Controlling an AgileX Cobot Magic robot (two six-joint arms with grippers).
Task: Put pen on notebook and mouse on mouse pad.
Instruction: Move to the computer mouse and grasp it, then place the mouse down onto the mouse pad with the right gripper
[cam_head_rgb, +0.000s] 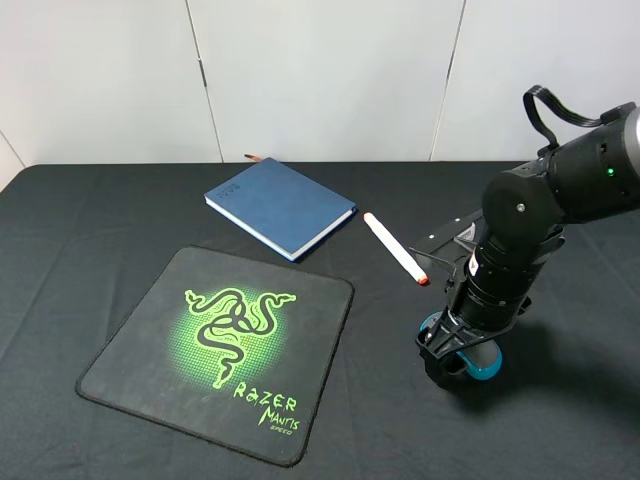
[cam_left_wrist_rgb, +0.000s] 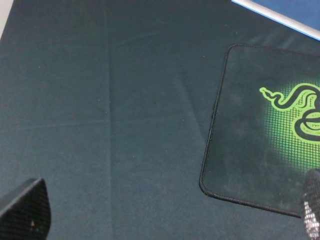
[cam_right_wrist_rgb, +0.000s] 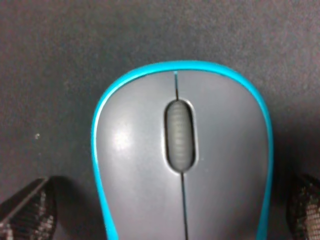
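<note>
— Two jobs; which first?
— The mouse (cam_right_wrist_rgb: 135, 150). It lies on the cloth (cam_head_rgb: 90, 220), well right of the pad (cam_head_rgb: 130, 360), under my right gripper (cam_head_rgb: 458, 352), whose jaws stand fully wide, one either side, gripping nothing.
— How will it handle?
— Light and rigid, I judge, but the smooth shell may slip. I'd pinch the teal sides, mid-length.
— And your left gripper (cam_left_wrist_rgb: 167, 215)?
— Spread wide, empty, above the cloth by the pad.
</note>
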